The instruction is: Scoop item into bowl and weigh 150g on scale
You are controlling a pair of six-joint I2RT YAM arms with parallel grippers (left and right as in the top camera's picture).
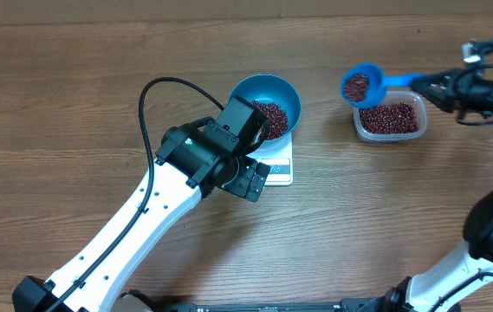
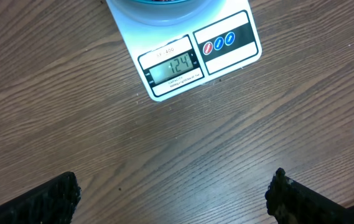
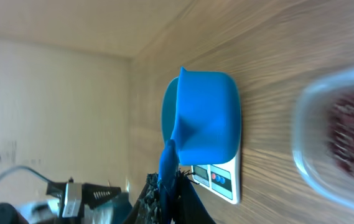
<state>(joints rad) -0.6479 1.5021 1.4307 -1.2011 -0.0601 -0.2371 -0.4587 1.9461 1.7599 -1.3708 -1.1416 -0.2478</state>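
Nearest, left gripper (image 2: 175, 186): jaws spread wide and holding nothing. It hangs over bare wooden table (image 1: 73, 78) just in front of the scale, and its two dark fingertips show at the lower corners of the left wrist view.
Left arm: white links run from the near edge up and to the right. The black wrist overhangs the bowl's near-left rim and hides part of the scale from above, and a black cable (image 1: 155, 87) loops off to its left.
Scale: small white square kitchen scale (image 2: 226, 37), set square to the table. Its display strip and buttons lie along the near edge, facing the left gripper, and the display reads 124.
Bowl: round, deep, bright blue bowl (image 1: 263, 87), upright on the scale and wider than it.
Beans: small dark red beans (image 1: 274, 119) heaped in the bowl toward its near-right side. More lie in the tub and in the scoop.
Tub: clear rounded-rectangle plastic tub (image 1: 357, 126) on the table, right of the bowl and apart from it.
Scoop: small blue plastic handled scoop (image 1: 360, 85), loaded and held up over the tub's far-left corner, between tub and bowl. Its long axis runs left to right, with the cup pointing left toward the bowl and the handle pointing right.
Right gripper (image 1: 425, 84): clamped tight on the end of the scoop's handle, at the far right.
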